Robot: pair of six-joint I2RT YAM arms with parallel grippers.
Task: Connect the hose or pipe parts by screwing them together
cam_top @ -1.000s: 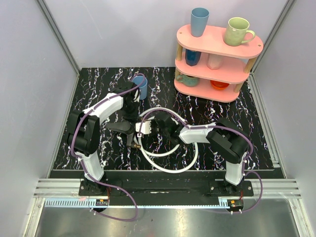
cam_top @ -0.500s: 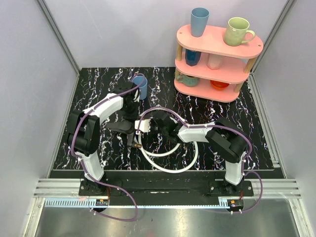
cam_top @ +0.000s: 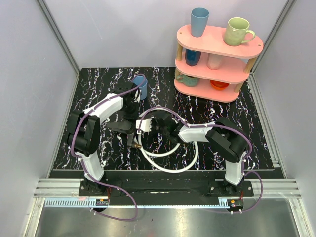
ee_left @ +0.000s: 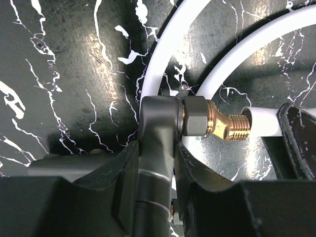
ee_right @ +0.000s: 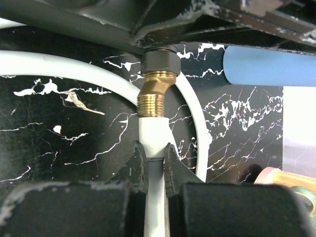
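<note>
My left gripper is shut on a grey pipe part that carries a grey nut and an angled brass threaded fitting pointing right. My right gripper is shut on the white end of a hose. That end stands in line with the brass fitting and meets the tip of its thread. In the top view the left gripper and right gripper face each other at mid-table, above the white hose loops.
A blue cup stands just behind the left gripper and shows in the right wrist view too. A pink three-tier shelf with mugs fills the back right corner. Purple cables arch over both arms.
The right gripper has crept a little to the left with the white hose end, closing on the brass fitting. The left arm has held still.
</note>
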